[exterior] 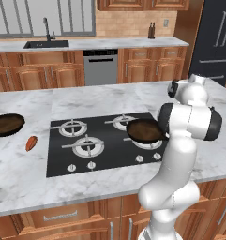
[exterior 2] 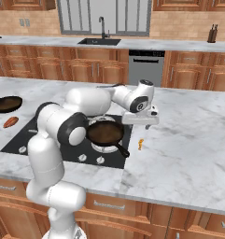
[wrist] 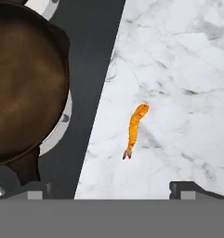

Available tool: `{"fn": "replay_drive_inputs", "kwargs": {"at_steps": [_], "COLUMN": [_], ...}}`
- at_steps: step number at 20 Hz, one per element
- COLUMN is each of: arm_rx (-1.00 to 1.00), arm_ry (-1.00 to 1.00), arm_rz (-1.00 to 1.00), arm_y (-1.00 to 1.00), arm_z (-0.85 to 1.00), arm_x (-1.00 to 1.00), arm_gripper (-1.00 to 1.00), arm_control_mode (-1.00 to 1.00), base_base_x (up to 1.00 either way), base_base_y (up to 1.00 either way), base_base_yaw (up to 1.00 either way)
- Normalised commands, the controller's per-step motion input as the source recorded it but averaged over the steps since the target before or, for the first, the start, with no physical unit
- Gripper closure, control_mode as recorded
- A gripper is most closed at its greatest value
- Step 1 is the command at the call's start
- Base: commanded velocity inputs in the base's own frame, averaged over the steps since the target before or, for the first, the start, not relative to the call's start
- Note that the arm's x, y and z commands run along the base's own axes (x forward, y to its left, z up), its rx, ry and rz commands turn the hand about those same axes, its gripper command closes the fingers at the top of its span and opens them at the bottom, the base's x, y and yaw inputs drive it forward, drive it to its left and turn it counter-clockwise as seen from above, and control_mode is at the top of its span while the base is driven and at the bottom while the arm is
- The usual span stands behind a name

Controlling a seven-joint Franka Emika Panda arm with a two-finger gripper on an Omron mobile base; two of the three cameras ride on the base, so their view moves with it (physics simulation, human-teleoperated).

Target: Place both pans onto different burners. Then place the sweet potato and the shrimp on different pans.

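Note:
One pan (exterior: 145, 130) (exterior 2: 105, 132) (wrist: 20, 88) sits on the front right burner of the black cooktop (exterior: 63, 159), its handle pointing toward the counter's front. The other pan (exterior: 6, 124) (exterior 2: 6, 103) lies on the marble left of the cooktop, with the sweet potato (exterior: 31, 143) (exterior 2: 11, 122) beside it. The shrimp (exterior 2: 141, 144) (wrist: 135, 128) lies on the marble just right of the cooktop. My gripper (exterior 2: 149, 124) (wrist: 111, 189) hangs open above the shrimp, apart from it, nothing between its fingertips (wrist: 36, 190). Three burners (exterior: 88, 146) stand bare.
Small white knobs (exterior: 91, 165) line the cooktop's front edge. The marble island (exterior 2: 188, 140) stretches wide to the right of the shrimp. The back counter holds a sink (exterior 2: 99, 41) and a knife block (exterior 2: 212, 35). A dark fridge (exterior: 215, 37) stands at the far right.

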Motion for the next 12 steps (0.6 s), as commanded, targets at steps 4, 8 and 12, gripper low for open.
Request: {"fn": "replay_drive_inputs", "kwargs": {"at_steps": [4, 8, 12], "arm_rx": [0.0, 0.0, -0.03], "arm_ry": [0.0, 0.0, -0.01], "arm_rz": [-0.18, -0.2, -0.16], "arm_y": [0.0, 0.0, 0.0], "arm_z": [-0.19, -0.32, -0.39], "arm_x": [0.05, 0.04, 0.16], "arm_gripper": [-1.0, -1.0, -1.0], "arm_control_mode": [-1.0, -1.0, -1.0], "base_base_x": [0.0, 0.0, 0.0], "base_base_y": [0.0, 0.0, 0.0], "base_base_yaw": [0.0, 0.0, 0.0]}}
